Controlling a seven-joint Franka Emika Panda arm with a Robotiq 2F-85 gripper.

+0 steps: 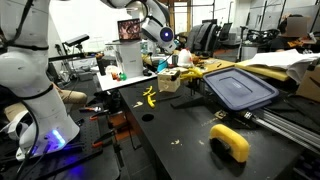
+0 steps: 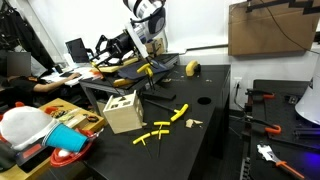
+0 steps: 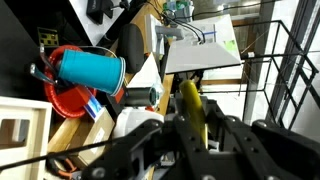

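Observation:
My gripper (image 3: 195,125) is shut on a yellow stick (image 3: 191,102), which pokes up between the two black fingers in the wrist view. In both exterior views the gripper (image 1: 168,40) (image 2: 150,42) hangs high above the black table, well off its surface. Below it stands a wooden box (image 1: 170,81) (image 2: 122,112). More yellow sticks (image 2: 177,113) (image 1: 149,96) lie loose on the black table (image 2: 200,140) beside that box. A blue cup (image 3: 88,70) in a red bowl (image 3: 62,95) shows at the wrist view's left.
A blue lid (image 1: 240,88) and a yellow roll (image 1: 230,142) rest on the black table. A white desk (image 1: 130,80) with a monitor stands behind. A person sits at the far desk (image 2: 30,85). Tools (image 2: 268,125) lie to one side.

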